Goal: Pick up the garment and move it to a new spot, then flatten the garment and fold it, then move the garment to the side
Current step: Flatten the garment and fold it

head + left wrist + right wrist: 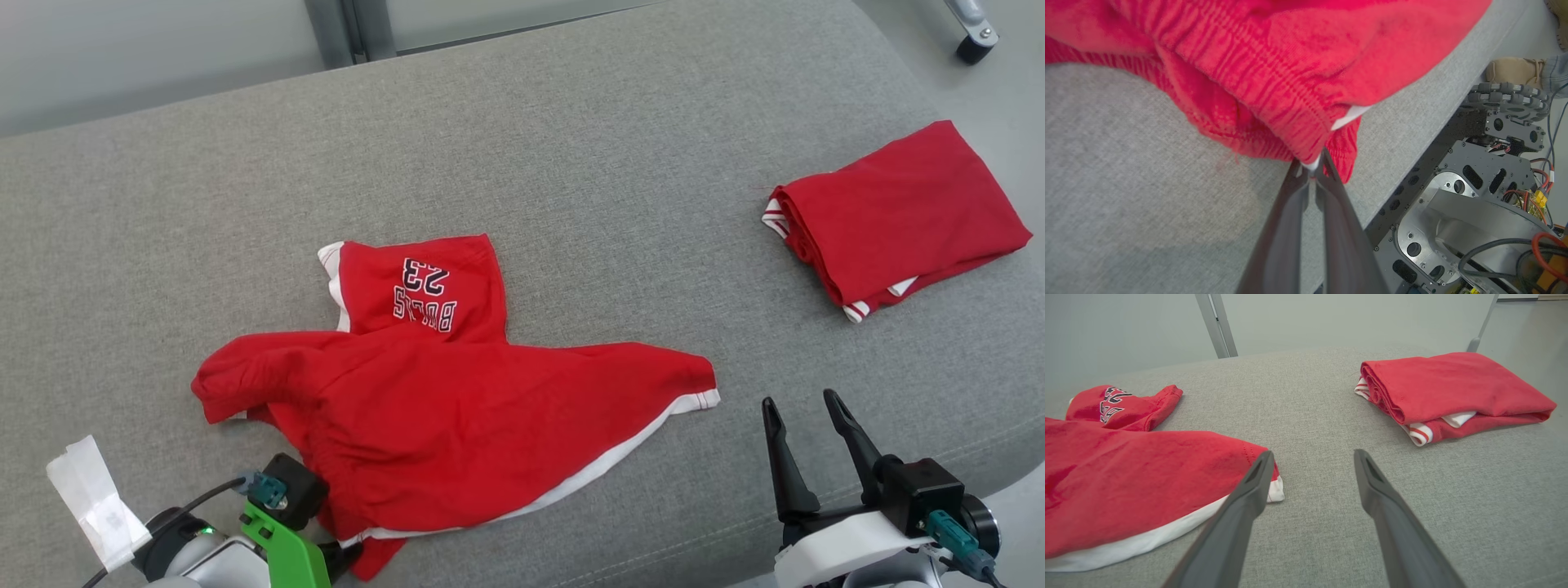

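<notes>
Bright, even, diffuse light in every view, with no glare. In the head view the garment (pixel 457 408) casts only a thin soft shadow along its edges. In the left wrist view a broad faint shadow lies on the cushion (pixel 1126 228), and the left pincer (pixel 1312 164) blurs near the lens. The right pincer (pixel 1313 454) blurs likewise; the folded garment (pixel 1449 384) is sharp.

You are seeing the garment (pixel 457 408) lying on the cushion (pixel 571 163) at the near left, the folded clothes (pixel 898 212) sitting well apart at the far right.
</notes>
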Tool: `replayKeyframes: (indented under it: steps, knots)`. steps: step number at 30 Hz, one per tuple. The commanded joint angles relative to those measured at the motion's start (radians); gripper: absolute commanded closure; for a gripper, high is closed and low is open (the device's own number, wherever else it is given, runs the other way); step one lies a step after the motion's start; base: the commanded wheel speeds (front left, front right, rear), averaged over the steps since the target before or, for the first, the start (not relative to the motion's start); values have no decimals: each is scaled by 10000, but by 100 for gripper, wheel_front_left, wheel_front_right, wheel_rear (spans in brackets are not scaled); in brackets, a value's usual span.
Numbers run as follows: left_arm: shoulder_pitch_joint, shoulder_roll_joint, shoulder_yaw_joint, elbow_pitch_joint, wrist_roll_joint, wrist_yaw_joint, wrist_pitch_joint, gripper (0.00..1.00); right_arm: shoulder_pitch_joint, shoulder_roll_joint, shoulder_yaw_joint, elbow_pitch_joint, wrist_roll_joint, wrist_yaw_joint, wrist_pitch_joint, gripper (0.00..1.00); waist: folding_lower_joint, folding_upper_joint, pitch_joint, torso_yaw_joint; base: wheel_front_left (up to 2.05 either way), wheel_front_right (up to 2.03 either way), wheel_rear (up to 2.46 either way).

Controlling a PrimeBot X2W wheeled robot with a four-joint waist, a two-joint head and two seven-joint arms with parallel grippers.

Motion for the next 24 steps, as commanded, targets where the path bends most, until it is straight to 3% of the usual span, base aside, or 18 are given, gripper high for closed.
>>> replayKeyframes:
  steps: [1, 7, 15, 24]
  knots:
    - [245, 46, -109, 63, 60, -104, 39, 100, -68, -15, -39, 30, -39, -13, -28, 0, 0, 0, -20, 10, 0, 0, 0]
    - [178, 382, 46, -229, -38, -146, -134, 100, 160, -15, -108, 83, -73, -13, -28, 0, 0, 0, -228, 110, 0, 0, 0]
    - [-97, 810, 480, -278, 8, 233, -389, 100, 168, -15, -21, 156, -205, -13, -28, 0, 0, 0, -484, 247, 0, 0, 0]
    - [991, 447, -173, -878, -347, 9, -402, 100, 364, -16, -152, 223, -376, -13, -28, 0, 0, 0, -608, 234, 0, 0, 0]
